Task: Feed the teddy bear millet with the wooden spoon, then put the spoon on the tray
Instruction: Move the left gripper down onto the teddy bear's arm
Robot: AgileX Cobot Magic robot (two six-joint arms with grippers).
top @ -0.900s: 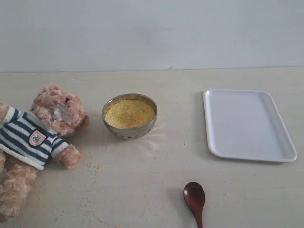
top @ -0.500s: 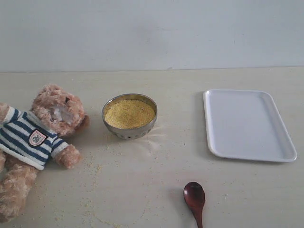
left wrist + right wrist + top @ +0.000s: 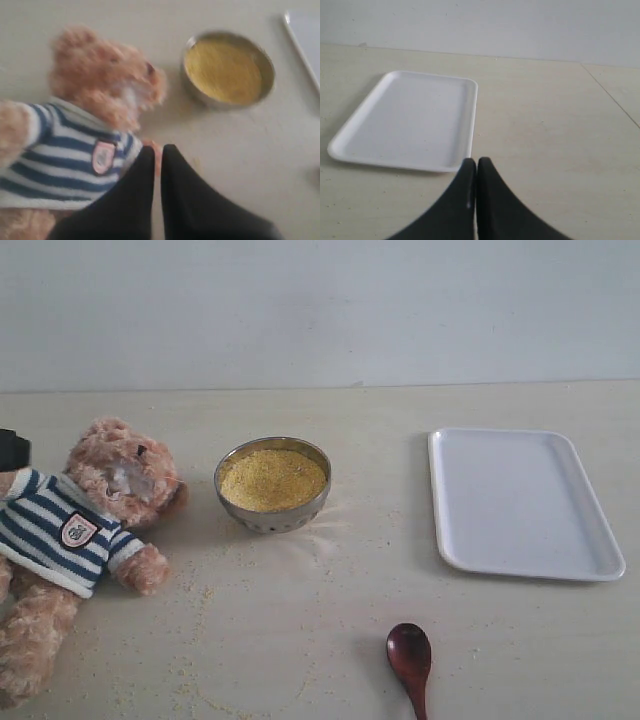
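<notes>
Open table (image 3: pixel 380 490) btwn bowl (image 3: pixel 272 485) & tray (image 3: pixel 520 502); nothing crowds spoon (image 3: pixel 410 652).

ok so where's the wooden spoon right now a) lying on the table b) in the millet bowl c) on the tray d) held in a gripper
a: the wooden spoon lies on the table, nearer the camera than the tray and apart from it.

Your count: one of each.
You have one teddy bear (image 3: pixel 75 530), one bowl (image 3: pixel 276 521) of millet (image 3: pixel 272 480), one wooden spoon (image 3: pixel 410 655), one tray (image 3: pixel 520 502).
</notes>
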